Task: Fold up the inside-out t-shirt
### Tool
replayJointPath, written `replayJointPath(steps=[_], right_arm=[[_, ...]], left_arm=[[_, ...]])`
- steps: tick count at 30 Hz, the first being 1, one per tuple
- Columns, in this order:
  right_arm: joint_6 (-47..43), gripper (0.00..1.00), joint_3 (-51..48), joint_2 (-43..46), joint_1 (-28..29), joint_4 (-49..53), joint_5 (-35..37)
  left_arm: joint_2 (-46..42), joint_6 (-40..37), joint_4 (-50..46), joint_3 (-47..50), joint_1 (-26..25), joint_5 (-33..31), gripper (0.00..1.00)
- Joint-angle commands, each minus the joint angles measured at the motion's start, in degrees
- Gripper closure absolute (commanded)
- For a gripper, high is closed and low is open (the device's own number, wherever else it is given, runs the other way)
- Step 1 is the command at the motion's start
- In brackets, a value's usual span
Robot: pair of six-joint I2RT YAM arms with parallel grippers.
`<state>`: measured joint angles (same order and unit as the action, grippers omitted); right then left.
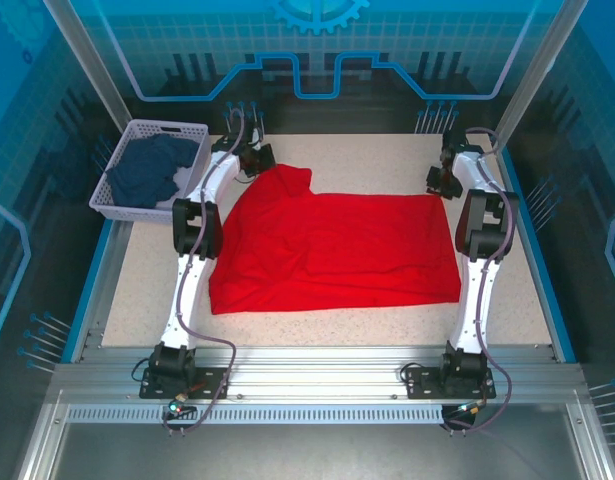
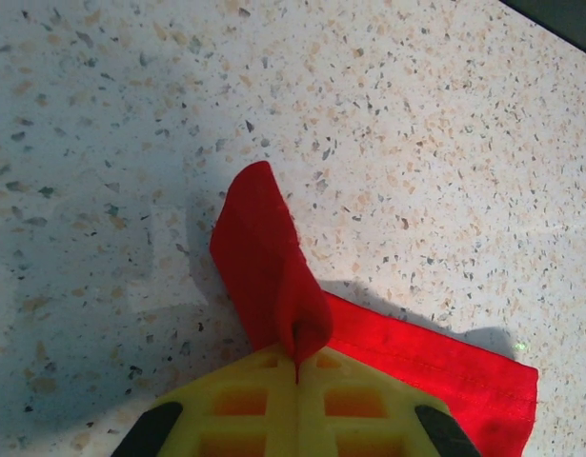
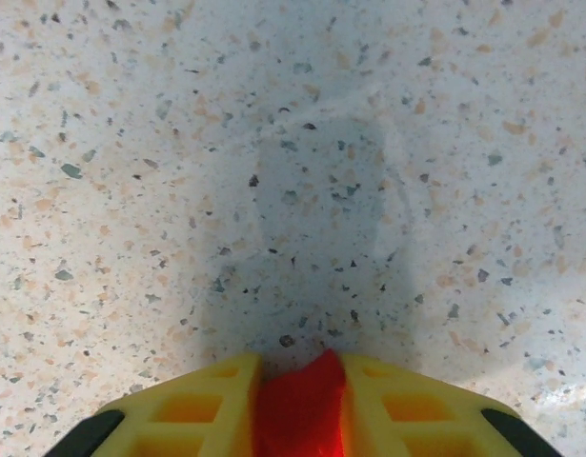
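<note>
The t-shirt (image 1: 337, 250) was soft, matt red cloth with a stitched hem. The table (image 1: 527, 300) presented a smooth, speckled, stone-like surface. The basket (image 1: 127, 212) was pale lattice plastic, and the left gripper (image 2: 297, 367) was matt yellow moulded plastic.

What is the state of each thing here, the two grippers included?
red t-shirt: spread out, not yet folded, one far corner pinched.
left gripper: shut on one far corner of the red t-shirt.
right gripper: closing on the other far corner.
basket: holding a garment.
dark blue garment: crumpled inside the basket.
</note>
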<state>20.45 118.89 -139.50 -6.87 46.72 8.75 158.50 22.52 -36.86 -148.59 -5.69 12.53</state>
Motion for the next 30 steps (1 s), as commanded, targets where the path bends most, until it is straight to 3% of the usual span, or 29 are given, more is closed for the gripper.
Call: replayJointPath(steps=[1,4,8,24,30], right_arm=[[-1.88,0.79,1.93,-3.38,-0.95,2.51,0.29],[-3.29,0.85,0.95,-1.42,-0.94,1.05,0.16],[-5.14,0.88,-3.18,4.09,-0.95,-2.43,-1.91],[-7.19,0.89,-30.07,27.55,-2.17,-11.67,-5.34],[-4.78,0.89,-40.71,33.99,-3.28,-14.31,-5.25]], left_arm=[[-4.56,-1.6,1.11,0.85,-0.11,1.94,1.0],[-7.39,-2.02,2.59,2.83,-0.1,2.38,1.0],[-15.69,-3.16,7.9,12.32,-0.11,2.66,1.0],[-55.44,-0.4,36.34,71.52,-1.06,2.5,1.0],[-65.54,0.75,40.99,86.24,-3.19,0.15,1.0]])
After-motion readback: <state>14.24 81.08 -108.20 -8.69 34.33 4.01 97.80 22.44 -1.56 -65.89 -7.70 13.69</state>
